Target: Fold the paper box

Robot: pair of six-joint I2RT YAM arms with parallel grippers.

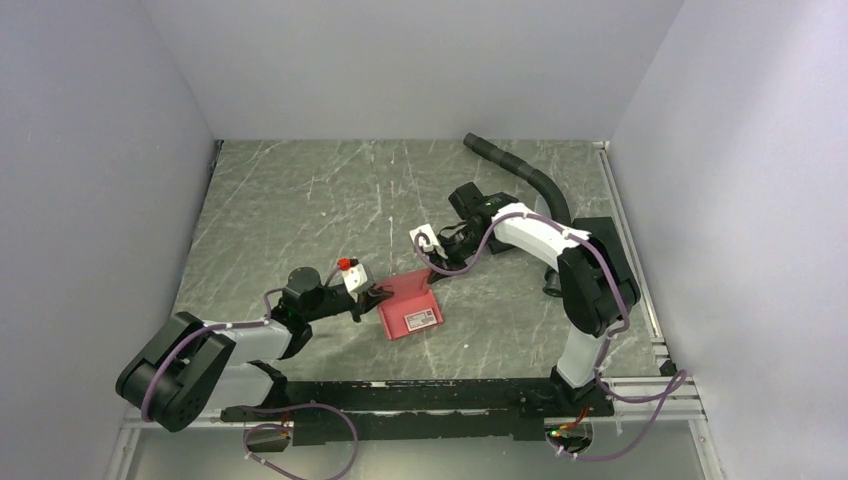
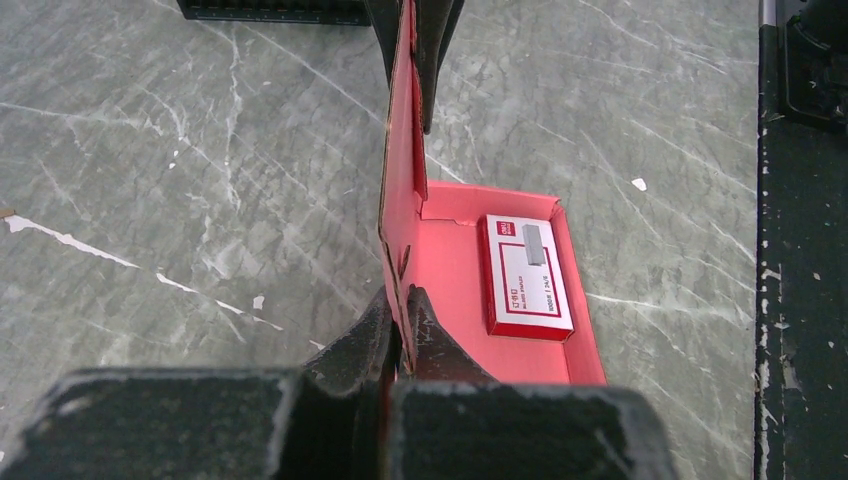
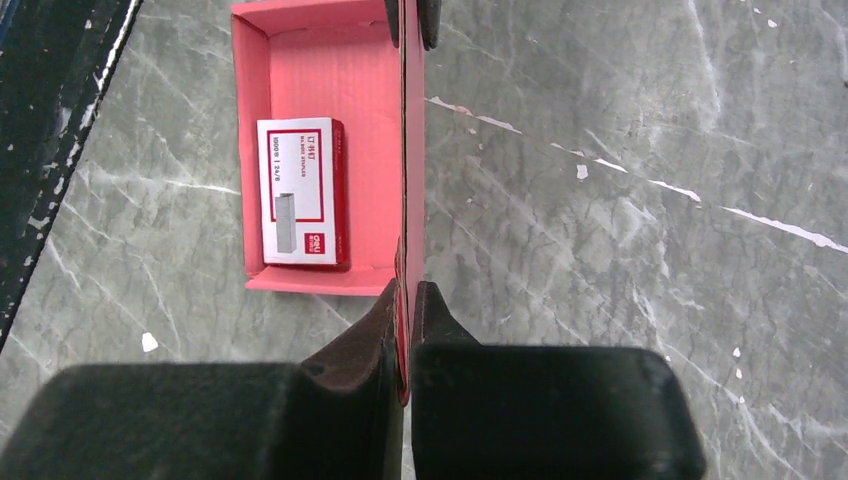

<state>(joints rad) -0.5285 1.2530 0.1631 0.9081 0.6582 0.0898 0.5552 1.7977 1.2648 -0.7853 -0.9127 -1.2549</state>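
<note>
Grey marbled tabletop sits between pale lilac walls. Near its front middle lies the thin red-pink cardboard paper box, folded into a shallow tray with low side walls. One long flap stands upright along its far edge. A small red-and-white rectangular carton lies flat inside the tray. The left gripper is clamped on one end of the upright flap. The right gripper is clenched on the opposite end, facing it.
</note>
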